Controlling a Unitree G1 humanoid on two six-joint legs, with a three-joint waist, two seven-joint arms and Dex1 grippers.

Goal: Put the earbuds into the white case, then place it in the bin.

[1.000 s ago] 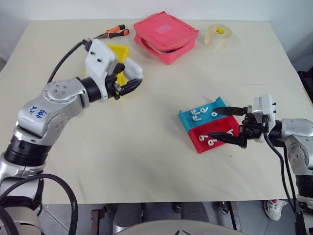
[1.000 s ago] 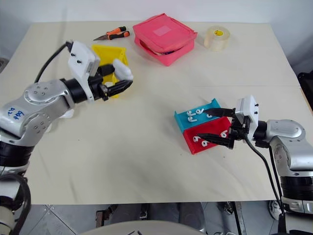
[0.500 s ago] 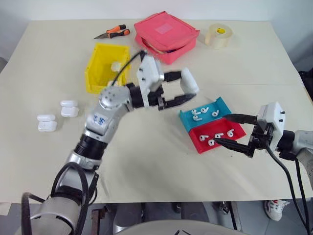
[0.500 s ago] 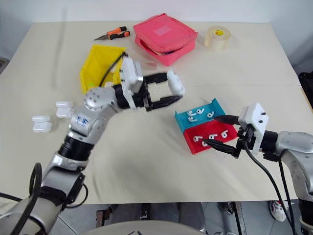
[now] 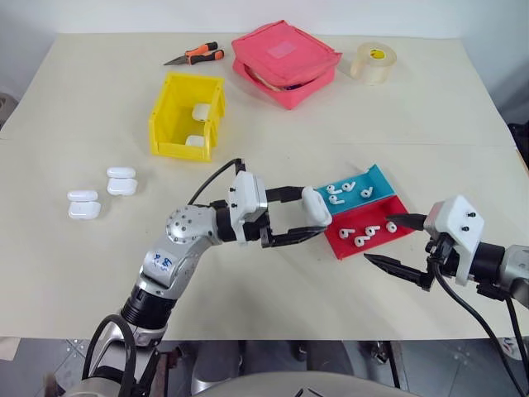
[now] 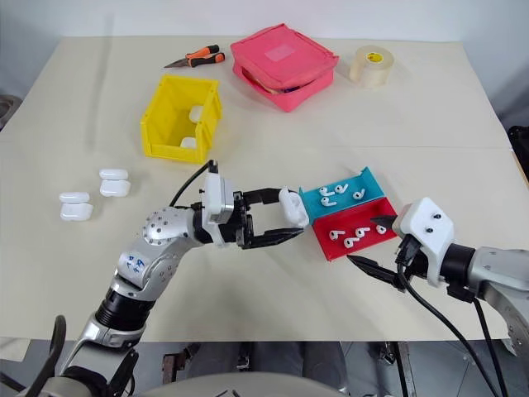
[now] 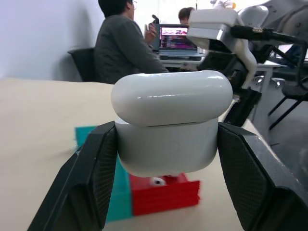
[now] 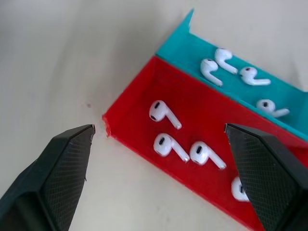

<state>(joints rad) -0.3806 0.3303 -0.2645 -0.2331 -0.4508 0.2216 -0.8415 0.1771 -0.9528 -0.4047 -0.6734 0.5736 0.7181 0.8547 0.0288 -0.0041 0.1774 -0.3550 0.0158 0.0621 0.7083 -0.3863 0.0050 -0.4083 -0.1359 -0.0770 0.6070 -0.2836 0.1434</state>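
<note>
One white case [image 7: 169,122], smooth, shiny and rounded with its lid open, sits clamped between the left gripper's [image 5: 304,218] jaws, just beside the blue tray [image 5: 376,176]. The right gripper's [image 5: 394,243] jaws stand wide apart, with tiny white earbuds [image 8: 163,111] in the red tray [image 8: 139,91] between them.

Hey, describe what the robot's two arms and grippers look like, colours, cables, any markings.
Both arms are silver-grey metal with rounded joints and black bands. Each wrist carries a white boxy camera housing, fed by a black cable looping along the arm. The left gripper and right gripper each have two black, tapered fingers with finely textured pads. Blue handwritten marks sit on the left arm.
</note>
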